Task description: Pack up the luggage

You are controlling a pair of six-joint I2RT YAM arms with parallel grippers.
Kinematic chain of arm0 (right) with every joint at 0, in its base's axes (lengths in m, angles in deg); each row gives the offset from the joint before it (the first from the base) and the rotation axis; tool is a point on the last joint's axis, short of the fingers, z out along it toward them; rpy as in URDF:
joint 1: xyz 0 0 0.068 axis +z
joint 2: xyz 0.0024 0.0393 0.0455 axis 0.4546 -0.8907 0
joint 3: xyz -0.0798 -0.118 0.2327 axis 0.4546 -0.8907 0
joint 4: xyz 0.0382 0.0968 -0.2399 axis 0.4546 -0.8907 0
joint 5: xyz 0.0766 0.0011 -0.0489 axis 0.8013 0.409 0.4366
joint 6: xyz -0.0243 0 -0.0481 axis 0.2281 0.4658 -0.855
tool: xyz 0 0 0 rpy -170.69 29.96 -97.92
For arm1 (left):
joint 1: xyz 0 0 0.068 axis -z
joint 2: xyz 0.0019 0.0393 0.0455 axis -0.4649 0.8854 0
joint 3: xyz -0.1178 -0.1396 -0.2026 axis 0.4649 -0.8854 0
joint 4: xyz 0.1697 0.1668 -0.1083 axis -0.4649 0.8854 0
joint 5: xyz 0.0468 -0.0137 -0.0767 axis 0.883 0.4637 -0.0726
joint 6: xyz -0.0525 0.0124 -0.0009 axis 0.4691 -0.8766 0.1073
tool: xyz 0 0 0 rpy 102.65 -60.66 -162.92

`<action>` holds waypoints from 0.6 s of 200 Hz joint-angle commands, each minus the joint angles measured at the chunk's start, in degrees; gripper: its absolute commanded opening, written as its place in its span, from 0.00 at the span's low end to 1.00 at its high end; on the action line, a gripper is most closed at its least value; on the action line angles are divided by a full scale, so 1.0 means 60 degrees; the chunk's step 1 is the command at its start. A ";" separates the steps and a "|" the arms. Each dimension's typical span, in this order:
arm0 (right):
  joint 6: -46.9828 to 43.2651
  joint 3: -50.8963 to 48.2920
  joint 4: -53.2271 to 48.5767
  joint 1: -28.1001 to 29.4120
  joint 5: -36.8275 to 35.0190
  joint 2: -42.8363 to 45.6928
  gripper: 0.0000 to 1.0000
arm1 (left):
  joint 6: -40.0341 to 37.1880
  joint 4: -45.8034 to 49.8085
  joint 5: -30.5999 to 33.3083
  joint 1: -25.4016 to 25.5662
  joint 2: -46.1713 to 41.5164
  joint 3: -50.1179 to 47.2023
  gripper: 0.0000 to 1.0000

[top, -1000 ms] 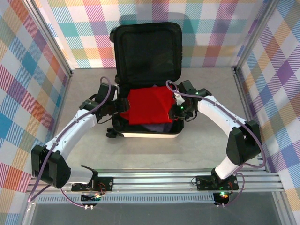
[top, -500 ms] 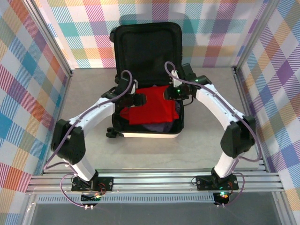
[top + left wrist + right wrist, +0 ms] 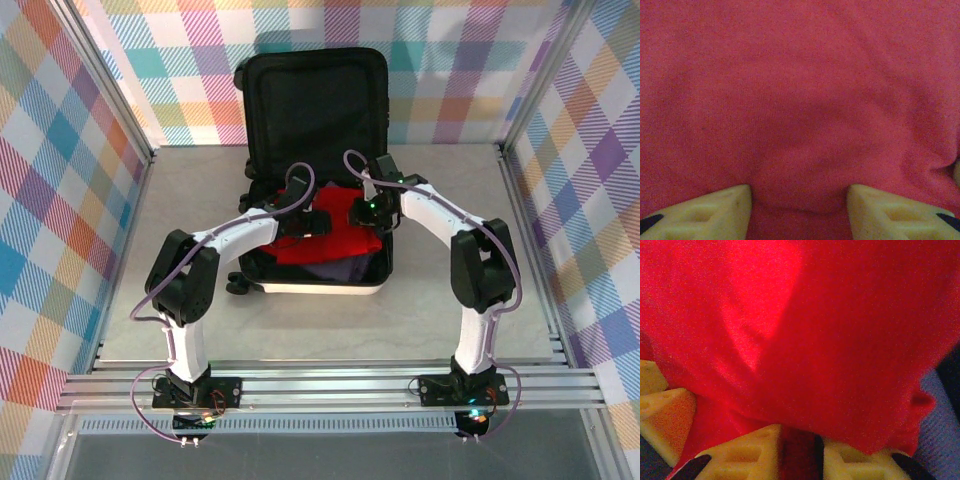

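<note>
The luggage [image 3: 322, 289], a white-shelled suitcase, lies open on the table with its black-lined lid [image 3: 315, 100] standing upright at the back. A red cloth [image 3: 338, 243] lies in its base on top of a purple cloth [image 3: 340, 272]. My left gripper [image 3: 316, 222] presses down on the red cloth [image 3: 800, 100], jaws open, with fabric bulging between the fingertips [image 3: 735, 202]. My right gripper [image 3: 363, 212] is close beside it at the cloth's back right. Its jaws [image 3: 799, 452] stand narrow, with red cloth [image 3: 840, 340] at the fingertips, not yet pinched.
The suitcase's black wheel [image 3: 238, 287] sticks out at its front left. Aluminium frame posts and plaid walls close in the table on three sides. Grey tabletop [image 3: 180, 260] lies open left, right and in front of the suitcase.
Both arms have swung inward over the suitcase and the grippers now meet on the red cloth's back part. The right jaws have narrowed over the fabric. The red cloth looks more bunched.
</note>
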 commanded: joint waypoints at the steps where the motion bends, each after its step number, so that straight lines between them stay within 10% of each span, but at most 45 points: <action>1: 0.0465 -0.0809 -0.0053 -0.0149 0.0027 -0.0692 0.26 | 0.0301 0.0513 0.0436 0.0086 0.0572 0.0024 0.53; 120: -0.0783 0.0821 -0.1338 -0.0302 -0.0055 0.1090 0.38 | -0.0606 0.1109 0.0605 0.0170 -0.1067 0.0720 0.57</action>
